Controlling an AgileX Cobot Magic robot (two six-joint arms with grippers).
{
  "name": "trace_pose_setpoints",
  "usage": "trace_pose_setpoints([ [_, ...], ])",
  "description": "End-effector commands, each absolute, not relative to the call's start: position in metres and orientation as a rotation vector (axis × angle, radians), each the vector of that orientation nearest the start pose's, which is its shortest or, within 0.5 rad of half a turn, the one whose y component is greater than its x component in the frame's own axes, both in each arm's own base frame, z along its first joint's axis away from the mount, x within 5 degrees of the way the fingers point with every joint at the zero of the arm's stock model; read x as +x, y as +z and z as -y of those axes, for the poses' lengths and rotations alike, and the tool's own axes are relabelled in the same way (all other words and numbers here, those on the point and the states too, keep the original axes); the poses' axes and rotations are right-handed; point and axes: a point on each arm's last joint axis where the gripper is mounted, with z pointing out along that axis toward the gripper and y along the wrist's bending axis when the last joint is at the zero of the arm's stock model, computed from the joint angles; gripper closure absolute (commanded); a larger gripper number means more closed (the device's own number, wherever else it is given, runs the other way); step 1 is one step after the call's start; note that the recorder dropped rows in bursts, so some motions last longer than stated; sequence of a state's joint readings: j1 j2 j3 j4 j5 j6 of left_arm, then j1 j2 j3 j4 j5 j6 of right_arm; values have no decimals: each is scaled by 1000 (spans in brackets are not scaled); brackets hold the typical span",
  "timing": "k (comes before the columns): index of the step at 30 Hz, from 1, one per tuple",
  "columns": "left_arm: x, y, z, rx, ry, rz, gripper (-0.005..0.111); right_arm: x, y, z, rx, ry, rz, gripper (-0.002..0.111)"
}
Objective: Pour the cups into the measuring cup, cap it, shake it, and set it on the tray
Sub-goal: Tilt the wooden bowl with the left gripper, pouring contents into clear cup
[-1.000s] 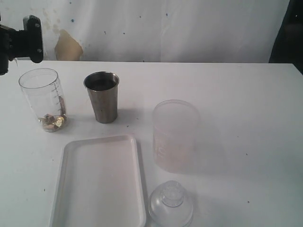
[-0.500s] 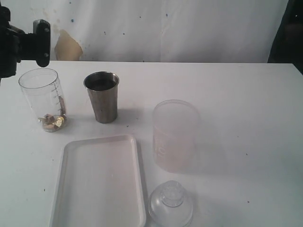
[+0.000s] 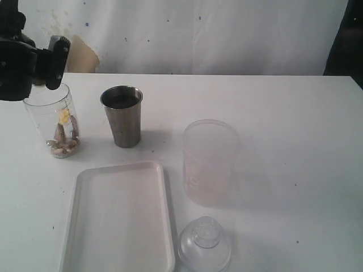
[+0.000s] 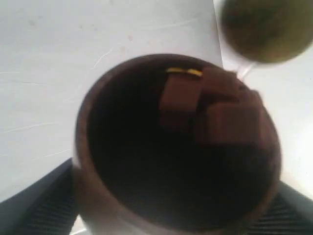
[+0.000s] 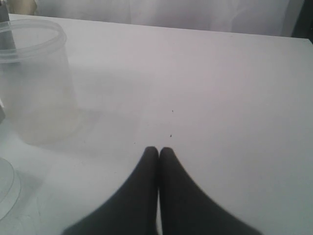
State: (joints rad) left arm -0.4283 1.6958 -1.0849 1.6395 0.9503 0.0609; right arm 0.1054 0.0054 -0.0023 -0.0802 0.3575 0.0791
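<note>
Black left pincer (image 3: pixel 35 63) over measuring cup (image 3: pixel 54 122), pieces dropping in; steel tumbler (image 3: pixel 122 116) beside it, tray (image 3: pixel 85 187) nearer camera.
Left wrist: jaws wide, clamping tilted brown cup (image 4: pixel 171 161), chunks at lip.
Right wrist: right pincer (image 5: pixel 158 152) closed, empty, above desk (image 5: pixel 220 73).
Step judged: first pour. Next: tip further, lip kept over rim.

Fingers (image 5: pixel 148 164) tip to tip over the white table (image 5: pixel 225 93), frosted container (image 5: pixel 36 83) nearby.
</note>
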Motion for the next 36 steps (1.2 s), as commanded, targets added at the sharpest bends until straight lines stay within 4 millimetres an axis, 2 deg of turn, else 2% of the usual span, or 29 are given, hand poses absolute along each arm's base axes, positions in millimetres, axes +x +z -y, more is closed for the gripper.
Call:
trace_pose_setpoints([
  [1, 354, 271, 79, 1586, 1824, -1571, 107, 53, 182, -3, -74, 56, -1831, 108],
  [15, 353, 273, 75, 1588, 1975, -1552, 107, 53, 182, -3, -74, 56, -1831, 108],
  [21, 348, 273, 95, 1616, 1961, -1490, 107, 53, 182, -3, -74, 56, -1831, 108],
  [26, 346, 269, 103, 1665, 1993, -1454, 107, 53, 182, -3, -74, 56, -1831, 108],
  [34, 344, 270, 100, 1610, 2050, -1492, 107, 53, 182, -3, -74, 56, -1831, 108],
  [36, 343, 271, 100, 1511, 2018, -1537, 107, 53, 182, -3, -74, 56, -1831, 108],
])
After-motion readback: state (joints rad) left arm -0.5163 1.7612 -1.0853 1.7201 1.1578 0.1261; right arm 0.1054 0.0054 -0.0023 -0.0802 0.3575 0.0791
